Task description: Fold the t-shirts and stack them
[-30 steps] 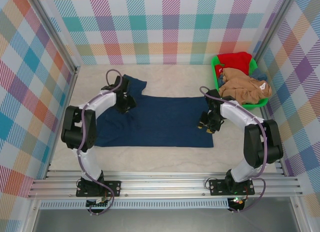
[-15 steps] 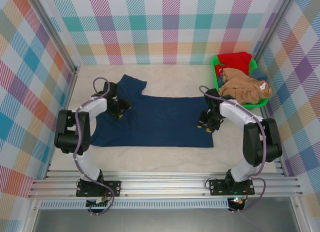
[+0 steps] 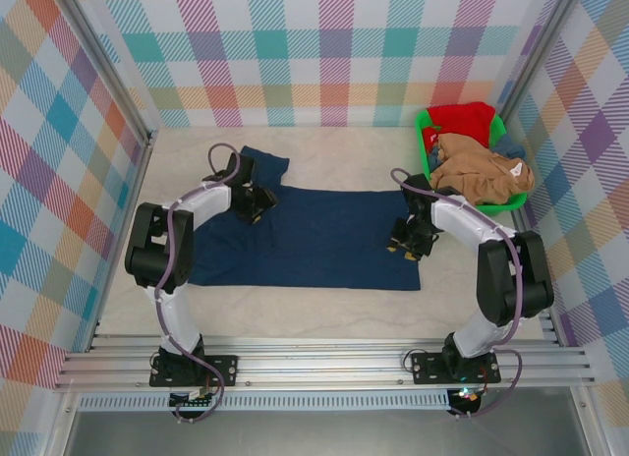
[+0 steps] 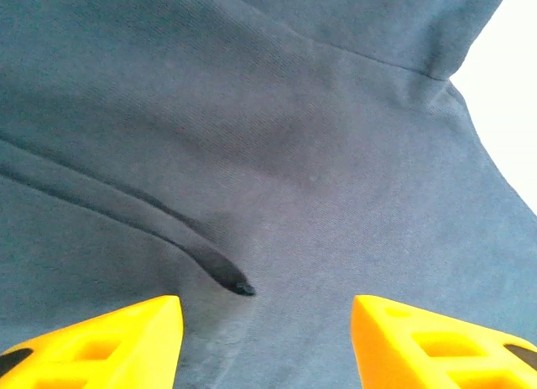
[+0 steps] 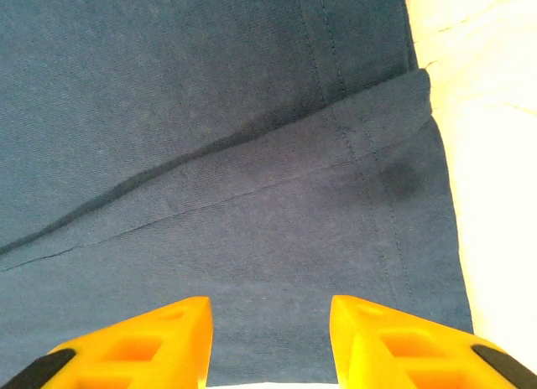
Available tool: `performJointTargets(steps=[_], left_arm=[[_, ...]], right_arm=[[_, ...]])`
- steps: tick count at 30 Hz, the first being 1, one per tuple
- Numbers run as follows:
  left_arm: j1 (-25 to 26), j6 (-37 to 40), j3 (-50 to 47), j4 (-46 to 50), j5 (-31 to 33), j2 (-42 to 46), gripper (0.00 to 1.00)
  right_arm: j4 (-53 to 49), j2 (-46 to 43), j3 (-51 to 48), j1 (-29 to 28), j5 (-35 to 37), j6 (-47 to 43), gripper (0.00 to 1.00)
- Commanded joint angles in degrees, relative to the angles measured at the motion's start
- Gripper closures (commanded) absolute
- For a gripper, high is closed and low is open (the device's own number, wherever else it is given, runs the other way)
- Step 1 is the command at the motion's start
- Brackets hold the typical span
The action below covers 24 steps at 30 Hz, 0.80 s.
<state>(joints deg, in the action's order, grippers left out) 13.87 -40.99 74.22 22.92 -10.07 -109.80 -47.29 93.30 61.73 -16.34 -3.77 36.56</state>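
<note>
- The top view is bright and even, lit seemingly from overhead; the arms (image 3: 491,250) throw only faint, soft shadows on the pale surface (image 3: 324,309).
- In the left wrist view the navy t-shirt (image 4: 294,154) looks slightly soft, its crease deeply shadowed, the corner beyond it blown out white.
- The right wrist view shows weave and stitching crisply.

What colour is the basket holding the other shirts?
Bright green basket; it shows best in the top external view.

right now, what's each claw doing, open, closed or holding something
left claw: open, holding nothing, over the navy t-shirt
right claw: open, holding nothing, over the same shirt near its edge
</note>
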Motion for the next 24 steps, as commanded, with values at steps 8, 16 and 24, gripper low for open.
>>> performJointTargets(steps=[8, 16, 24], left_arm=[[-6.56, -1.51, -6.26, 14.27, 12.19, 16.35, 0.41], [-18.67, 3.10, -12.01, 1.14, 2.08, 14.86, 0.48], [-18.96, 12.45, -6.11, -3.57, 0.47, 5.70, 0.47]], right_arm=[[3.36, 2.27, 2.99, -0.45, -2.56, -2.10, 0.60], [5.34, 6.80, 6.50, -1.49, -5.24, -2.80, 0.62], [4.82, 9.20, 8.93, -2.47, -6.16, -3.47, 0.62]])
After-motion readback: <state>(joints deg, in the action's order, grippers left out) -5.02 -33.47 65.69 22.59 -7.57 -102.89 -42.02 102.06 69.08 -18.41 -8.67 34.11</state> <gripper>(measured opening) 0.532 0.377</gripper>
